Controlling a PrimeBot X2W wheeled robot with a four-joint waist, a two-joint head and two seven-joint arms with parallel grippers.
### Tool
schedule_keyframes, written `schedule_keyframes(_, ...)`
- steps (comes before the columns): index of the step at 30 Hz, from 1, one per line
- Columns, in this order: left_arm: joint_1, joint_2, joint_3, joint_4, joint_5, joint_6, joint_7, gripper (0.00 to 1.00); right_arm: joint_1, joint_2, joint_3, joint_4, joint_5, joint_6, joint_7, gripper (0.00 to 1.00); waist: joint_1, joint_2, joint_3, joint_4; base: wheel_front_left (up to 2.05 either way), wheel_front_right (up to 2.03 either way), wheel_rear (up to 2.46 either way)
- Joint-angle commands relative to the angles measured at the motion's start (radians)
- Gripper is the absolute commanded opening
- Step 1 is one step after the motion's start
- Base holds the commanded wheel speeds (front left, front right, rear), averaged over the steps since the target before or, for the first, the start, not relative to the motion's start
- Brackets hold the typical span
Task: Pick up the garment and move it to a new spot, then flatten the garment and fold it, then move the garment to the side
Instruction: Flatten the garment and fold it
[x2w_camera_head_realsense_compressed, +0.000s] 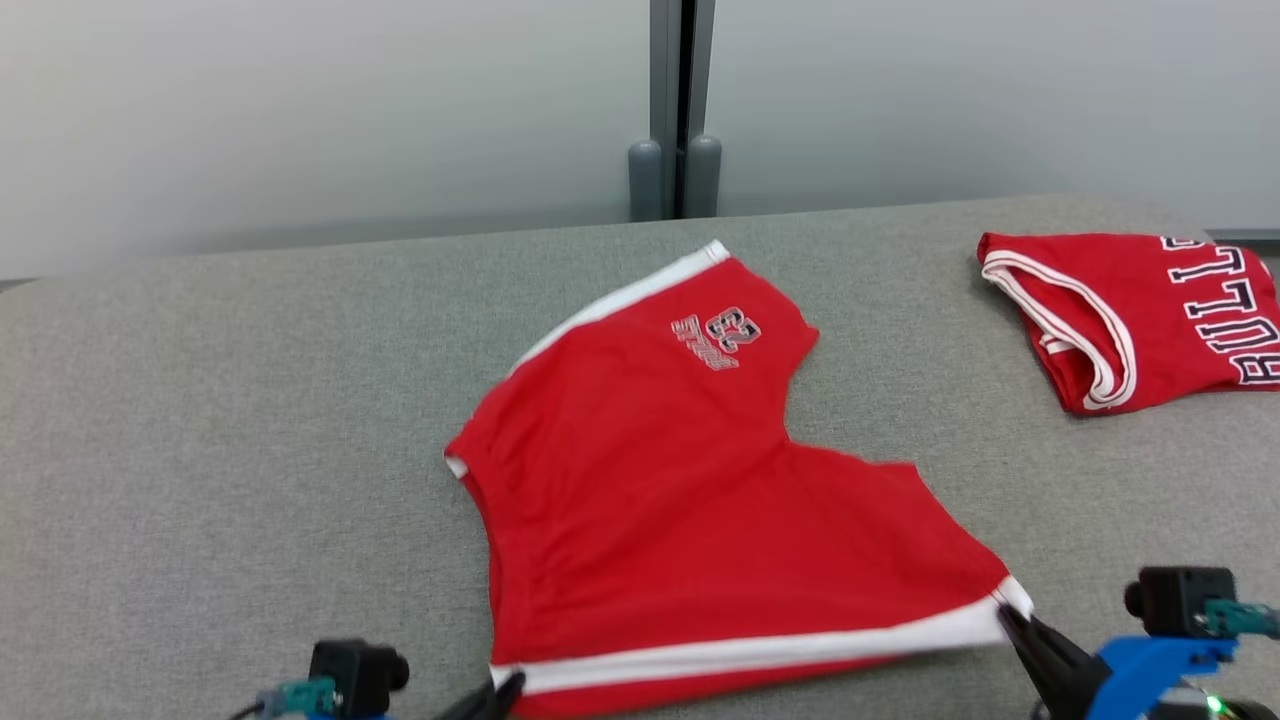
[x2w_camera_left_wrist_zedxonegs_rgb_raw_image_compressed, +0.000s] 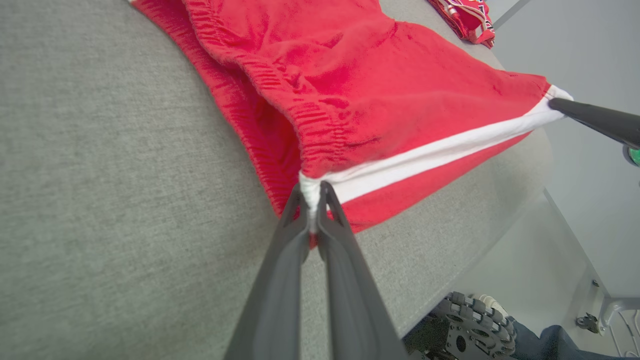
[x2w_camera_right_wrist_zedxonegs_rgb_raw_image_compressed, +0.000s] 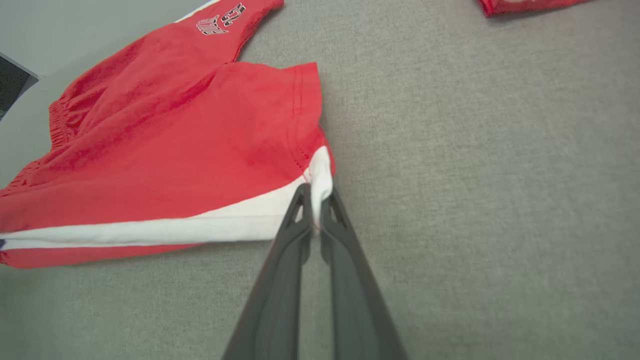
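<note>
The left jaws and right jaws were clamped tight on opposite corners of the shorts (x2w_camera_head_realsense_compressed: 700, 480), spread near the front edge of the counter (x2w_camera_head_realsense_compressed: 200, 400). Either thin pinch could have been pulled free by overtension.

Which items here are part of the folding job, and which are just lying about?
In the job: red shorts; left hand and right hand, each shut on an end of its white stripe.
Lying about: red jersey, far right.

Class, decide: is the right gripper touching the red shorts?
Touching. The right wrist view shows the right gripper pinching the white-striped corner of the shorts between its fingers.
</note>
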Motion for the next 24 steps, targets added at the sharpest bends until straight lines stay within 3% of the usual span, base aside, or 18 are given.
schedule_keyframes(1,0.046,0.029,-0.001,-0.053,-0.021,0.03,0.02,0.0,0.068,0.005,-0.026,-0.094,-0.02,0.0,0.075,0.0,0.0003,0.0004,-0.013,-0.003,0.0,0.0,0.0)
schedule_keyframes(7,0.145,0.121,-0.009,-0.257,-0.061,0.14,0.069,0.0,0.253,0.021,-0.075,-0.383,-0.075,0.0,0.324,0.0,0.0003,0.0004,-0.009,0.004,0.0,0.0,0.0)
schedule_keyframes(12,0.119,0.136,0.019,-0.364,-0.044,0.175,0.054,0.0,0.217,0.024,-0.104,-0.519,-0.114,0.0,0.367,0.0,0.0003,0.0004,0.009,0.022,0.0,0.0,0.0)
schedule_keyframes(18,-0.006,0.09,0.054,-0.363,-0.016,0.169,0.072,0.0,-0.035,-0.02,-0.044,-0.451,-0.176,0.0,0.378,0.0,0.0003,0.0004,0.045,0.041,0.0,0.0,0.0)
schedule_keyframes(24,-0.159,0.011,0.095,-0.241,0.008,0.151,0.073,0.0,-0.331,-0.081,0.024,-0.237,-0.194,0.0,0.366,0.0,0.0003,0.0004,0.118,0.077,0.0,0.0,0.0)
